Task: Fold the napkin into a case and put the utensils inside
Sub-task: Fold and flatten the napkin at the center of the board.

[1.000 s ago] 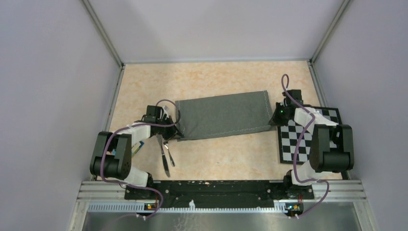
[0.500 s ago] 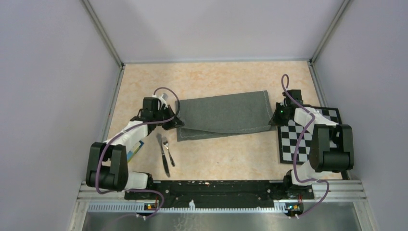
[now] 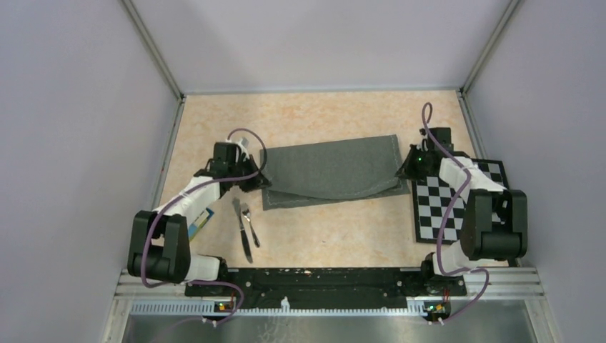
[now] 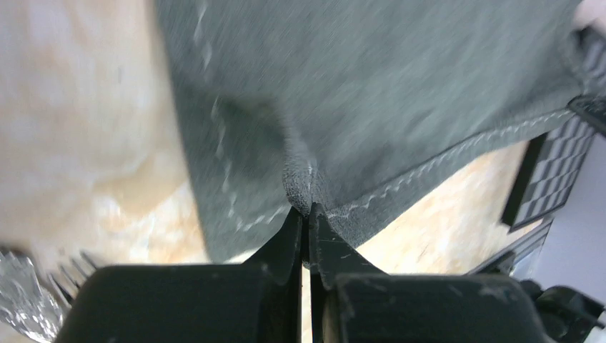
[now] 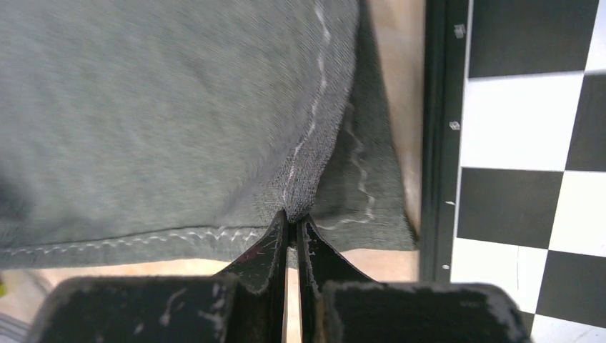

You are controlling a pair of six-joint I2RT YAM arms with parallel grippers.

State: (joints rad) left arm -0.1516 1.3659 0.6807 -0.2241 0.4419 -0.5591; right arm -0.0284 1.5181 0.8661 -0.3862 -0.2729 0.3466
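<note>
Pinching, item one: left gripper (image 4: 307, 212), jaws closed right down on a small bunched tuck of the napkin (image 3: 332, 168), taken at the stitched hem of the upper layer, near-left corner.

Item two: right gripper (image 5: 291, 214), jaws likewise closed tight on a tuck of the same upper layer, at its hem on the near-right corner.

Item three: napkin, dark grey, lying as a long oblong across the middle of the table (image 3: 321, 114). Two layers show. The upper one is raised at both pinched corners and sags between them; the lower one lies flat, its stitched edge showing beneath at the near side. The right end sits just beside the checkered board (image 3: 457, 214).

Item four: knife (image 3: 241, 230) and fork (image 3: 250, 223), side by side on the bare table by the left arm, on the near side of the cloth's left end, apart from it and not yet inside anything.

Step in hand, as judged: folding; the cloth is part-folded and the top layer is being handled by both corners at once. No pouch is formed so far.

Next move, as judged: both arms carry the held hem together, level and at matched pace, so the layer lands square with no twist. Release only once it lies flat. The lower layer must not drag along.
</note>
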